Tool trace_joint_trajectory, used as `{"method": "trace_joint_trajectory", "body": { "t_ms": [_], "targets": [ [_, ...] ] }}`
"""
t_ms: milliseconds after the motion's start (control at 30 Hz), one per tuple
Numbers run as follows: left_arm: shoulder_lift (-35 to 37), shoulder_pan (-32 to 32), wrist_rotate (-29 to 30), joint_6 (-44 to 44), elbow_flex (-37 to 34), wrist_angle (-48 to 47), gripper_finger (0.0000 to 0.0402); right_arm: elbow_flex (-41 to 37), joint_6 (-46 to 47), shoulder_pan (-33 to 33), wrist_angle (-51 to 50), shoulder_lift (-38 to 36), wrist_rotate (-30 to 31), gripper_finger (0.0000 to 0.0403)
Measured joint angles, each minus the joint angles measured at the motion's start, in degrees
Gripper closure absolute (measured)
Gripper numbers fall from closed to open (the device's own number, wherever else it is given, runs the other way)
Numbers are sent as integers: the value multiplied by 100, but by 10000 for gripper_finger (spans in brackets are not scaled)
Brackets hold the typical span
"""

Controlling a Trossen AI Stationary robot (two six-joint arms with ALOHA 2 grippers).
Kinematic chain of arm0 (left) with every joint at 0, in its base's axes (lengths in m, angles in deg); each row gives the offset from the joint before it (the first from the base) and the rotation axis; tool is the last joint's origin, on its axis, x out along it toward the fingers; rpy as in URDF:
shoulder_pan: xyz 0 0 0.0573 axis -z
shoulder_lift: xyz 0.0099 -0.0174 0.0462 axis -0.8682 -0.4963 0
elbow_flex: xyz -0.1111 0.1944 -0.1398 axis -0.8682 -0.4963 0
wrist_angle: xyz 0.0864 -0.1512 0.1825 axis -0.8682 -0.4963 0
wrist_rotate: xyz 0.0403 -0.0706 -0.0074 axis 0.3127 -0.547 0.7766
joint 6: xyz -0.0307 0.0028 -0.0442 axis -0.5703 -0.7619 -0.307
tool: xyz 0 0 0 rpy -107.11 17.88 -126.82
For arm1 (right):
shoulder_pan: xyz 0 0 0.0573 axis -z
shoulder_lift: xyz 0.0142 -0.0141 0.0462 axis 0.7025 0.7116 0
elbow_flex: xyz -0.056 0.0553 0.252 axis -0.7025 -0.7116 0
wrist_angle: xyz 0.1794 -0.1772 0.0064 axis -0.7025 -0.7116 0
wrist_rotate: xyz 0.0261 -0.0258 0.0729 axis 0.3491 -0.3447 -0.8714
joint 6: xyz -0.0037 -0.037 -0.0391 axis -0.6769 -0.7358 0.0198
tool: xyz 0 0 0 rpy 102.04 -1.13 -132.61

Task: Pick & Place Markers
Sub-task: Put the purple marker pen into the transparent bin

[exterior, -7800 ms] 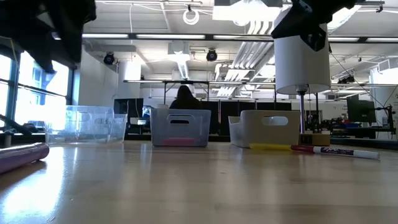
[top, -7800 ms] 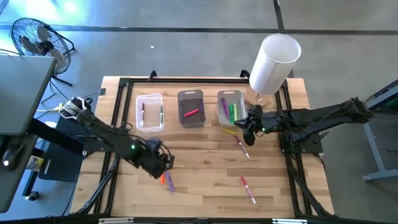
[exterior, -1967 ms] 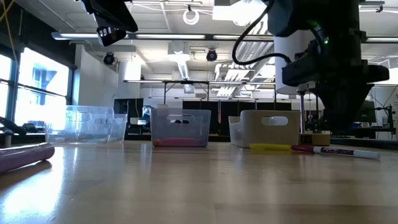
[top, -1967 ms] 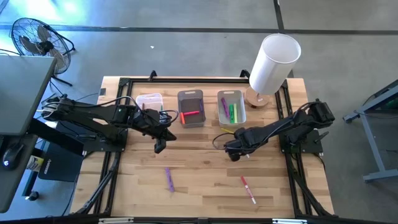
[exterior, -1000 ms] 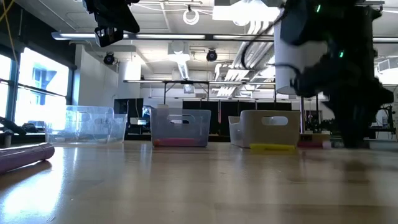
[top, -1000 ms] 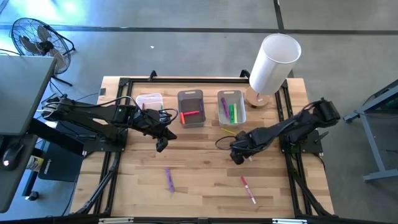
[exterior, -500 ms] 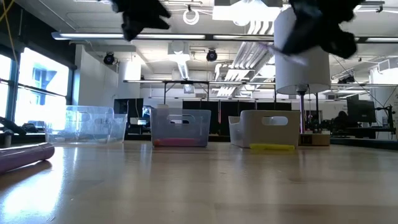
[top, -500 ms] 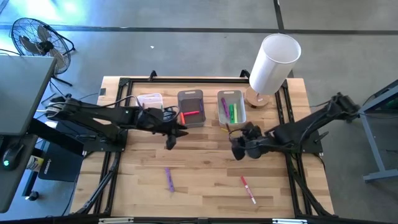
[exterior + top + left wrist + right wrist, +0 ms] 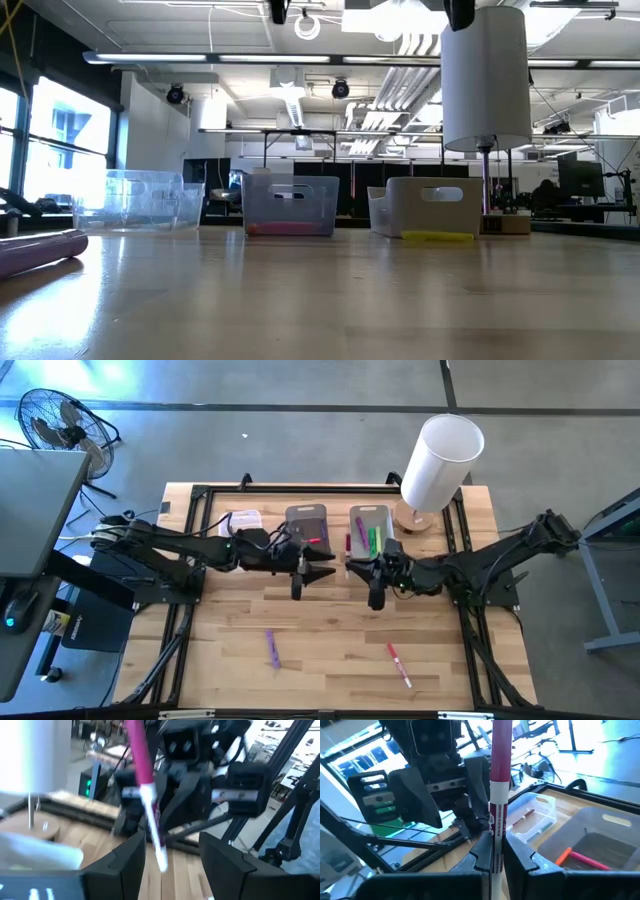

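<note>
— What changed in the last second or so?

— Starting on the left: the left arm (image 9: 180, 546) was hanging near the clear plastic bin (image 9: 243, 520) at the counter's (image 9: 330, 630) back edge. It has swung along that edge to the middle, in front of the grey plastic bin (image 9: 306, 518). The right arm (image 9: 480, 565) was bent low over the middle of the counter, on a loose marker there. It has lifted and come in to face the left one.

— And that marker?

— Off the wood. The pink-capped, white-barrelled marker (image 9: 498, 805) now stands upright in the air between the two arms, in front of the gap between the grey bin and the pale bin of green markers (image 9: 371, 532).

— So, a handover?

— That's my reading: the pick is done and the placing isn't.

— How do the left jaws stand?

— Apart, empty, pointed at the marker. Its white end hangs just ahead of their opening, nearer one finger than the other, not yet between them.

— The right jaws?

— Clamped on the lower barrel, cap upward.

— What's left?

— A purple marker (image 9: 272, 648) and a red-and-white marker (image 9: 399, 665), both lying towards the counter's front edge, left and right of centre, and a yellow marker in front of the pale bin.
</note>
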Motion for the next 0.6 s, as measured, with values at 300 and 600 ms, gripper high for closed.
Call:
{"method": "trace_joint_trajectory", "body": {
  "t_ms": [300,600],
  "targets": [
    [-142,-192,42,381,501,-8,220,0,-151,96,249,11,-208,387],
    [-279,-738,-477,4,525,155,220,0,-359,242,256,11,-199,386]
  ]
}}
